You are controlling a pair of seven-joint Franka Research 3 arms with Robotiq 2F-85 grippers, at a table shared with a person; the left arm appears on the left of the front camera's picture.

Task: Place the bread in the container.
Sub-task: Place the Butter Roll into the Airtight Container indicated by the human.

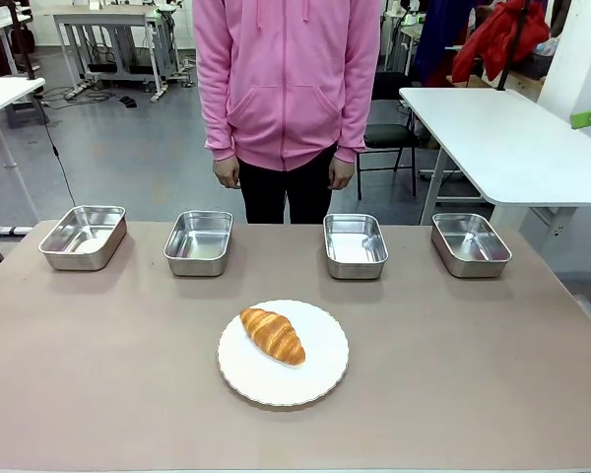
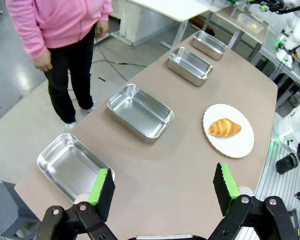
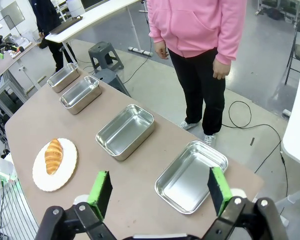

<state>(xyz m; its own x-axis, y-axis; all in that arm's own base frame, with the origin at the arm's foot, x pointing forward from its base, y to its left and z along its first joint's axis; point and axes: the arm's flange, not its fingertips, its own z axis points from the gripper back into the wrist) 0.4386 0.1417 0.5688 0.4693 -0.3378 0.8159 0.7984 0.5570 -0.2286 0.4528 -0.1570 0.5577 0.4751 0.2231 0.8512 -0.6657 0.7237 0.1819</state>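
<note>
Your croissant (image 1: 273,335) is lying on the white plate (image 1: 320,379), mid-table. From it, along the far edge, the far-left steel pan (image 1: 83,236) is sitting empty at 10 o'clock, the inner-left pan (image 1: 199,241) at 11, the inner-right pan (image 1: 356,244) at 1, the far-right pan (image 1: 470,242) at 2. The person (image 1: 286,79) is standing at 12. Your left gripper (image 2: 162,182) and right gripper (image 3: 160,185) are both hovering with fingers spread wide, holding nothing.

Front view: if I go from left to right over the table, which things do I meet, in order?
Far-left pan → inner-left pan → plate with the bread on it → inner-right pan → far-right pan.
</note>
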